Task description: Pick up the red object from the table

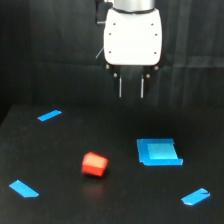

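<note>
- The tool point(131, 87), a white boxy head with two thin metal fingers pointing straight down, hangs above the far edge of the tabletop point(115, 200); its fingers stand apart with a clear gap between them and nothing held.
- Below it and nearer the camera lies a flat bright blue square piece point(158, 152), toward the edge on the exterior view's right.
- The small red-orange blocky chunk with faceted sides point(94, 164) rests on the matte black tabletop about midway between the two side edges, nearer the front edge than the far one, and well apart from the tool. It sits well to the left of the blue square piece on the exterior view, with a clear gap between them.
- Three small blue strips lie further out: one point(49, 115) near the far corner on the exterior view's left, one point(24, 188) near the front corner on that side, one point(195, 197) near the front corner on the exterior view's right.
- The red chunk looks rigid and light, probably plastic or foam-like, so it should not deform, though smooth slanted facets could let it slip or twist.
- The best hold is likely across two opposite, roughly parallel side faces, low on the body, with the fingers straddling its middle.
</note>
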